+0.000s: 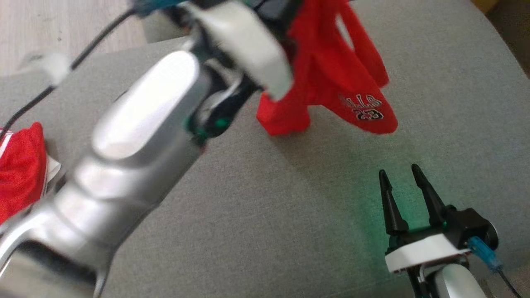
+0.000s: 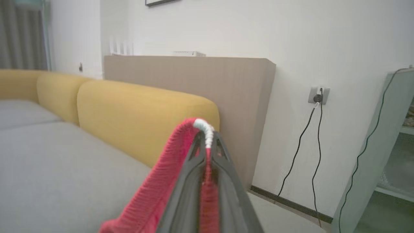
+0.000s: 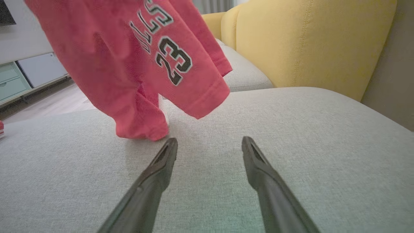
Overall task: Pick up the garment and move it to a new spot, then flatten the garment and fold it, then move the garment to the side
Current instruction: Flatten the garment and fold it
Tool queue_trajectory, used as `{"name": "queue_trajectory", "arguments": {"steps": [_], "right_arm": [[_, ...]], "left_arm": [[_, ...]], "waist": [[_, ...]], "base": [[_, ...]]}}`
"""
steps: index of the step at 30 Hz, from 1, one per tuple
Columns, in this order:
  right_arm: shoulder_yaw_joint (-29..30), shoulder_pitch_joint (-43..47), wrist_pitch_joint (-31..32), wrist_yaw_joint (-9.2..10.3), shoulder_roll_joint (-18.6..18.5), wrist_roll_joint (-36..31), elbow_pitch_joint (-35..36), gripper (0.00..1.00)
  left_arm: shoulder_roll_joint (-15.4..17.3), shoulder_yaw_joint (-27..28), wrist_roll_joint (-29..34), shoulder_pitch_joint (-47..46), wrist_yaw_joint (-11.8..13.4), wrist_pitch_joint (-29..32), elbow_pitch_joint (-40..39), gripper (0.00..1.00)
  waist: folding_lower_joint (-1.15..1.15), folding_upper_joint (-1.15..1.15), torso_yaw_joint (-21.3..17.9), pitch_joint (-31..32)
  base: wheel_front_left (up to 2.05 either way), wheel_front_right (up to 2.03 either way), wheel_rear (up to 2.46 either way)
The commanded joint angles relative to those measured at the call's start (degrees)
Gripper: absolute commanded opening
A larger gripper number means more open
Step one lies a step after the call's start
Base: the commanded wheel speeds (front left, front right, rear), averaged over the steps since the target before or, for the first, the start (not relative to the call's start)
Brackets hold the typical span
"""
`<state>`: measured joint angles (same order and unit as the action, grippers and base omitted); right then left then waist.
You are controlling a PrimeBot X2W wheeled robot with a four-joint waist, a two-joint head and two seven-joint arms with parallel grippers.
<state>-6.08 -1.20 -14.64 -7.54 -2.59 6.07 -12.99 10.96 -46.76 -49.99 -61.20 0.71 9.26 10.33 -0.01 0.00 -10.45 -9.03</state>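
Note:
The garment (image 1: 331, 82) is a pair of red shorts with "23" printed in black and white. It hangs from my raised left arm (image 1: 165, 124), and its lower hem just touches the grey sofa cushion (image 1: 269, 207). In the left wrist view my left gripper (image 2: 207, 136) is shut on a red fold of the garment (image 2: 155, 194) with white trim at the fingertips. My right gripper (image 1: 399, 171) rests low over the cushion at the lower right, open and holding nothing. In the right wrist view the garment (image 3: 136, 64) hangs just beyond my right gripper (image 3: 210, 144).
Another red cloth (image 1: 20, 174) lies at the cushion's left edge. A yellow backrest (image 3: 307, 42) borders the seat. Beyond the sofa's end are a wall socket (image 2: 318, 95) with hanging cables and a pale cabinet (image 3: 19, 77) on wooden floor (image 1: 62, 25).

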Motion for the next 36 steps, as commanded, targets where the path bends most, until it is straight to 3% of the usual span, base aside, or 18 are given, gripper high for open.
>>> {"name": "queue_trajectory", "arguments": {"steps": [1,5,10,15,20,27,32,36], "right_arm": [[-1.05,-0.21,-0.36,0.05,-0.29,0.29,1.95,1.00],[0.38,1.06,-0.36,0.05,-0.29,-0.29,2.42,1.00],[0.55,1.40,-0.36,0.05,-0.29,-1.46,3.00,1.00],[0.86,-0.22,-0.36,0.05,-0.29,-2.85,3.58,1.00],[-0.62,-4.21,-0.36,0.05,-1.23,-0.65,-0.57,1.00],[-16.67,-16.07,2.08,0.05,-11.35,11.35,-12.61,1.00],[-27.33,-21.96,3.17,0.05,-17.61,18.09,-15.37,1.00],[-31.95,-23.69,2.72,0.05,-19.81,21.29,-15.57,1.00]], "left_arm": [[2.64,2.30,-0.39,1.55,0.60,0.34,-1.37,0.00],[8.74,2.84,-4.56,14.19,3.02,1.49,-4.25,0.00],[13.66,3.83,-8.69,31.94,5.70,-3.26,-6.71,0.00],[15.49,3.57,-8.43,42.52,5.07,-10.66,-5.42,0.00],[14.89,3.34,-6.34,44.47,4.66,-15.69,-0.86,0.00],[14.03,3.32,-4.21,41.38,3.52,-18.22,4.83,0.00],[12.75,3.26,-4.02,39.49,2.34,-19.06,7.37,0.00],[12.37,3.26,-4.01,39.05,1.98,-19.46,8.40,0.00]], "waist": [[0.01,0.00,0.23,0.14],[0.01,0.00,1.89,0.09],[0.01,0.00,5.03,-0.78],[0.01,0.00,8.87,-1.88],[0.01,0.00,12.36,-2.62],[0.01,0.00,15.81,-3.98],[0.01,0.00,17.29,-4.51],[0.01,0.00,17.55,-4.55]], "base": [[0.00,0.00,0.00],[0.00,0.00,0.00],[0.00,0.00,0.00],[0.00,0.00,0.00],[0.00,0.00,0.00],[0.00,0.00,0.00],[0.00,0.00,0.00],[0.00,0.00,0.00]]}}
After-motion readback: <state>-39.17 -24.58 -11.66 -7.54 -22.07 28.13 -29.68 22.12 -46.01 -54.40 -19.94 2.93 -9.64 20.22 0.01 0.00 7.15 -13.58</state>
